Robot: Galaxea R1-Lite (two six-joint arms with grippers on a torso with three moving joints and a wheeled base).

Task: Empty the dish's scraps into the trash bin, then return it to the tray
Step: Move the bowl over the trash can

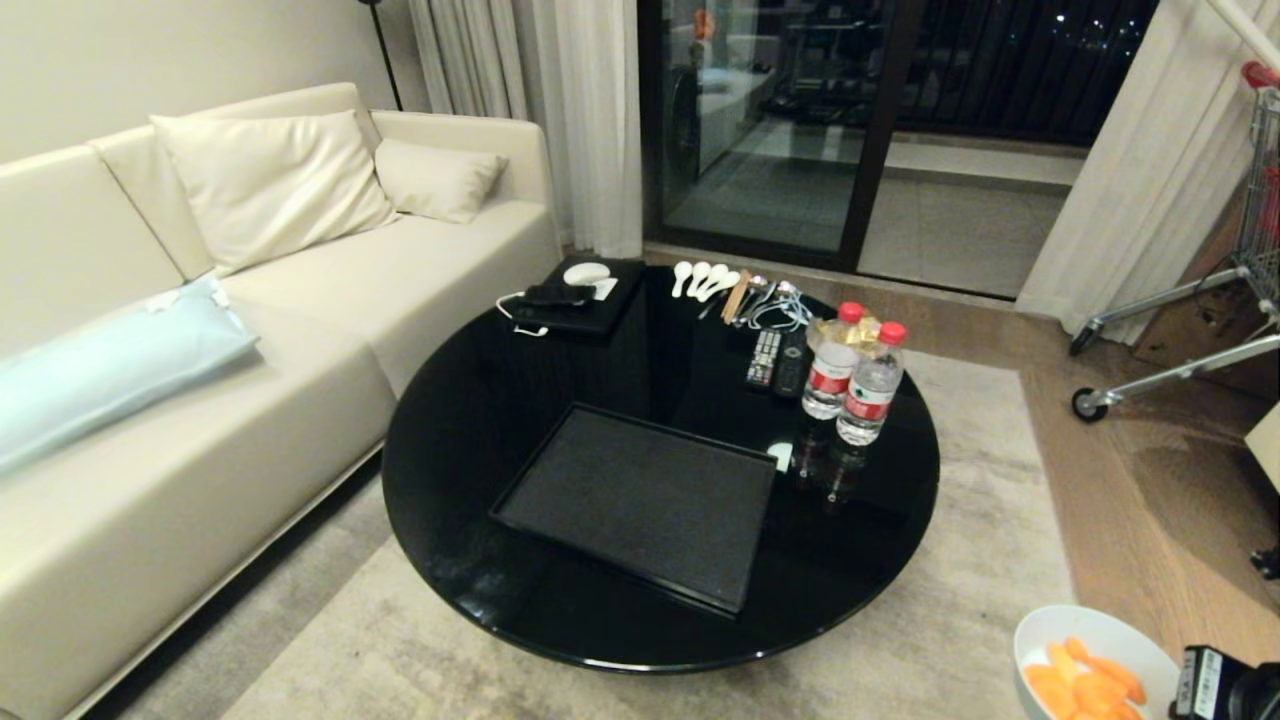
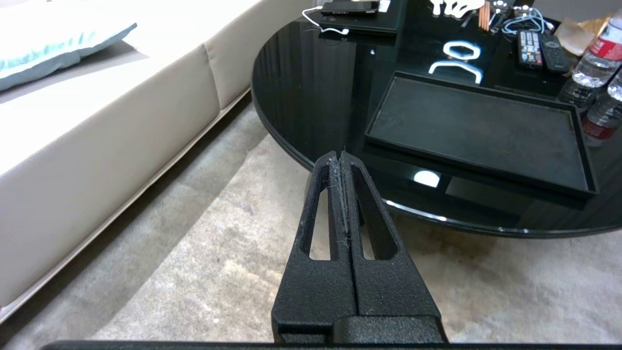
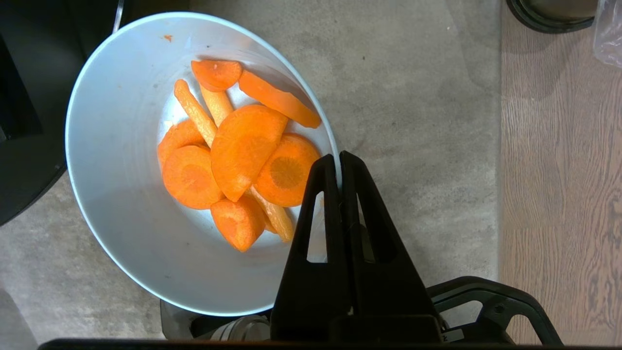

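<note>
From the head, one large flat black rectangular tray [image 1: 640,500] lies bare on the round glossy black table [image 1: 480,420] near two clear water bottles [image 1: 855,385], while one small round white bowl [image 1: 1095,625] of orange carrot scraps [image 1: 1085,685] sits low at the robot's right, off the table over the rug. The left wrist alone shows the left gripper [image 2: 341,156] pressed closed on nothing above pale rug [image 2: 209,262] beside the table's edge. The right wrist alone shows the right gripper [image 3: 338,160] pinching the bowl's rim, roughly nine pieces inside, and part of the bin's black base ring [image 3: 549,22] on wood floor, well apart.
</note>
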